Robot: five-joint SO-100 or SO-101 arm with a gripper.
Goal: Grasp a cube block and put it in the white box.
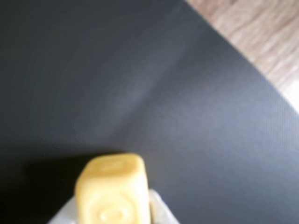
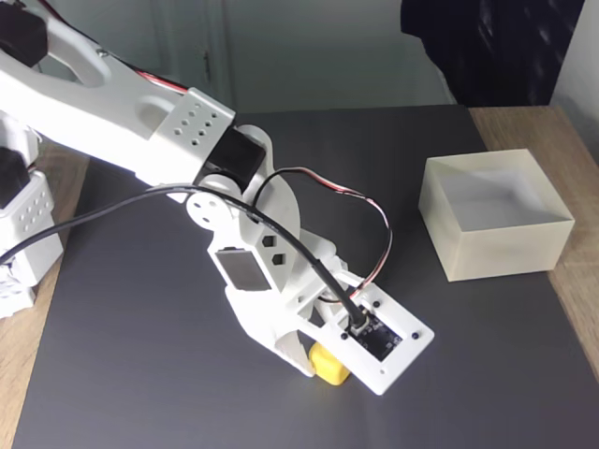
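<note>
In the wrist view the yellow cube block (image 1: 113, 191) sits large and blurred at the bottom edge, with white finger parts (image 1: 161, 210) on either side of it. In the fixed view the cube block (image 2: 329, 365) pokes out from under the white gripper (image 2: 323, 357), which is shut on it low over the black mat. Whether the cube touches the mat I cannot tell. The cream-white box (image 2: 505, 248) stands open-topped to the upper right of the gripper, well apart from it, with nothing inside.
A black mat (image 2: 140, 374) covers most of the wooden table (image 2: 576, 299); its edge and the wood (image 1: 261, 32) show at the wrist view's top right. The arm's base (image 2: 23, 234) stands at the left edge. Cables (image 2: 318, 187) loop over the arm.
</note>
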